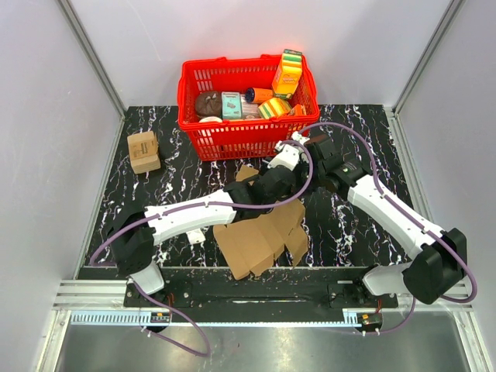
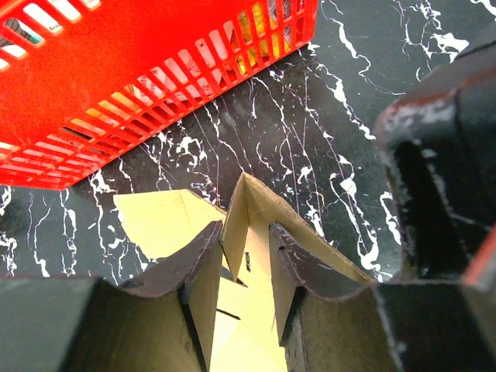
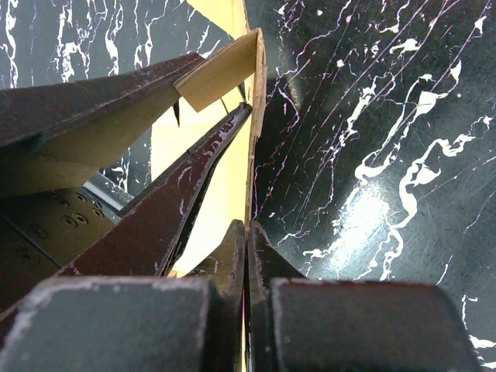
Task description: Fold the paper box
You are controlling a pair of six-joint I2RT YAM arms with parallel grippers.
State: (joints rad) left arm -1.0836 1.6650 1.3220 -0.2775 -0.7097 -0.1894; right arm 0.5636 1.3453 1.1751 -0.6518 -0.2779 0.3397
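Observation:
The paper box (image 1: 263,232) is plain brown cardboard, lying mostly flat near the table's front, and its far part is hidden under both arms. My left gripper (image 1: 293,151) reaches over it. In the left wrist view its fingers (image 2: 186,267) stand apart, open, on either side of a raised cardboard flap (image 2: 236,221). My right gripper (image 1: 312,149) meets it from the right. In the right wrist view that gripper (image 3: 249,232) is shut on the thin edge of an upright cardboard panel (image 3: 232,170). The left gripper's dark fingers (image 3: 178,194) show beside it.
A red basket (image 1: 232,136) full of colourful packages stands at the back, close behind both grippers, and also shows in the left wrist view (image 2: 116,70). A small tan printed box (image 1: 143,151) sits at the back left. The black marble tabletop (image 1: 349,225) ends at grey walls.

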